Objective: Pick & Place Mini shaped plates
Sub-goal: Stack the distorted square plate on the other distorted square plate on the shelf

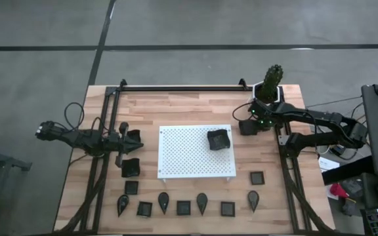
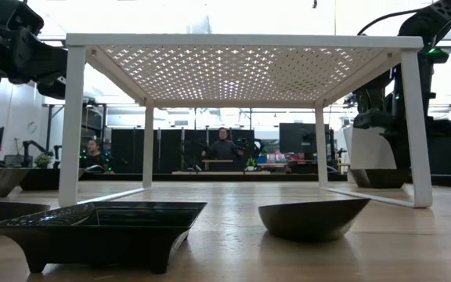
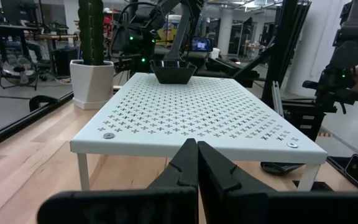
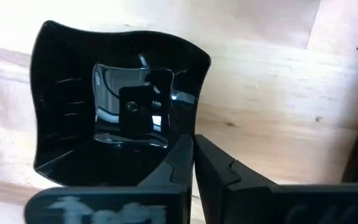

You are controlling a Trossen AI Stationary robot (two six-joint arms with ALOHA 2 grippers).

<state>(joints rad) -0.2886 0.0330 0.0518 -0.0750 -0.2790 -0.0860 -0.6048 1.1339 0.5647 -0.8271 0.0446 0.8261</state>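
Small black plates, square and teardrop, lie in rows on the wood along the table's near edge, such as a square one [image 1: 184,208] and a teardrop one [image 1: 163,201]. A larger square plate [image 1: 131,167] rests flat near my left gripper [image 1: 138,137], which is shut and hovers left of the white perforated board [image 1: 189,160]. Another square plate [image 1: 218,139] stands on the board's far right part [image 3: 173,70]. My right gripper [image 1: 247,126] is just right of the board, shut on a further square plate [image 4: 114,106] over bare wood. My right gripper [image 4: 193,138] pinches the square plate by its rim [image 4: 182,134], on one side near a corner. The fingers come from above, pointing down, and I look into the plate's hollow. Whether the plate rests on the wood or hangs just clear of it does not show.
A white hexagonal pot with a cactus [image 1: 271,85] stands at the far right corner, close behind my right arm. Black frame rails run along the table's left, right and far sides. The board stands on four legs [image 2: 75,125] with room under it. People stand in the room beyond.
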